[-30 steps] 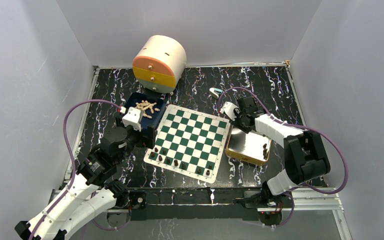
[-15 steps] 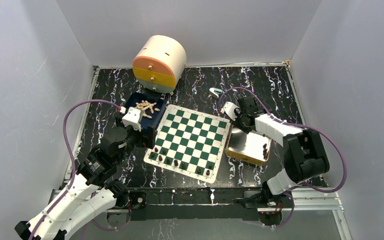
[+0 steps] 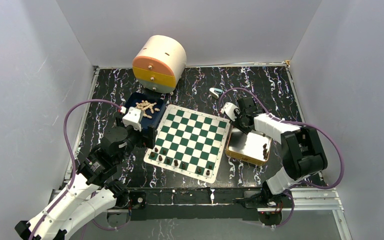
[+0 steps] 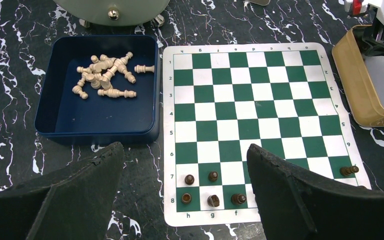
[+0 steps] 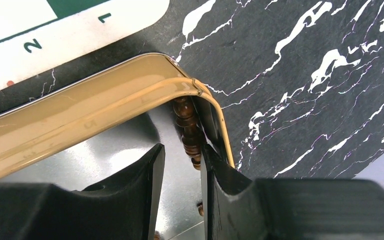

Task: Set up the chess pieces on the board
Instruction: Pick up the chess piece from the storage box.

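Pale walls close in a black, white-veined worktop (image 3: 260, 85), and the board (image 3: 192, 131) lies flat near its middle, slightly skewed to the near edge. Dark brown chess pieces (image 4: 213, 200) stand only on the two rows along the board's near edge, most of them toward its near-left corner, with three more (image 4: 350, 170) at the opposite end of those rows. Touching the board's far-left side is a blue tray (image 4: 100, 127) holding the pale pieces (image 4: 105, 75), all lying in a loose heap. A tan tin (image 5: 95, 100) with a shiny floor sits just beside the board's right edge, and a few dark pieces (image 3: 265, 148) rest along its right wall. A round cream drawer unit (image 3: 159, 62) with orange and yellow fronts stands at the worktop's far edge. The left gripper (image 4: 184, 150) hangs above the board's near-left corner with its jaws spread wide and nothing between them. The right gripper (image 5: 181, 148) reaches into the tin's far corner, jaws only a little apart. A dark piece (image 5: 187, 122) lies along the wall there, its end between the fingertips. It sits against the right-hand finger with a gap to the other, so no grip shows.
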Robot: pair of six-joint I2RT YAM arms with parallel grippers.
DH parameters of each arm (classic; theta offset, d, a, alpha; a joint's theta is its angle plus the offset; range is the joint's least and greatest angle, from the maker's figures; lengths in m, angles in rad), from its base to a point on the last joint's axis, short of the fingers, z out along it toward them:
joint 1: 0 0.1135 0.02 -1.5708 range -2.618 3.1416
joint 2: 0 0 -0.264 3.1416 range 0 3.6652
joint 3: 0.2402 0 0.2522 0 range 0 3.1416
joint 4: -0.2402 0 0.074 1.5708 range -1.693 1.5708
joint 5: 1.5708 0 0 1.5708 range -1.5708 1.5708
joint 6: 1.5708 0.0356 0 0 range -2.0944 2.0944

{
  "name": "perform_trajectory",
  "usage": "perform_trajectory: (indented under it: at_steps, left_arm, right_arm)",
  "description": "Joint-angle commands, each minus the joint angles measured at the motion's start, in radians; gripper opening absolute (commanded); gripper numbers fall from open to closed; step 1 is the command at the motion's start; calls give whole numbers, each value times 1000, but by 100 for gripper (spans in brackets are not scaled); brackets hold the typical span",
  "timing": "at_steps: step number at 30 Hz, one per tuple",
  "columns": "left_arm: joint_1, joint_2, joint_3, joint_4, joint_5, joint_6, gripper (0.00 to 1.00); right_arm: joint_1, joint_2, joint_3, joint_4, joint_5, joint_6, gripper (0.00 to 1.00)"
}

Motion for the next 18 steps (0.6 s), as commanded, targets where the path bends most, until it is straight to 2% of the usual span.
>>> perform_trajectory:
  at_steps: [1,5,10,18]
  left_arm:
    - [-3,1,0,18,-16,9,90]
    - [-3,1,0,19,-16,9,90]
    - [-3,4,-1,20,-13,9,90]
    - [-3,3,-1,25,-8,9,90]
  right_arm:
    - [-7,22,22,-33,-43,25,40]
    - [-6,30,41,-83,-76,42,39]
    - [-4,36,111,-239,-147,74,37]
    - [-2,11,82,-217,-142,81,37]
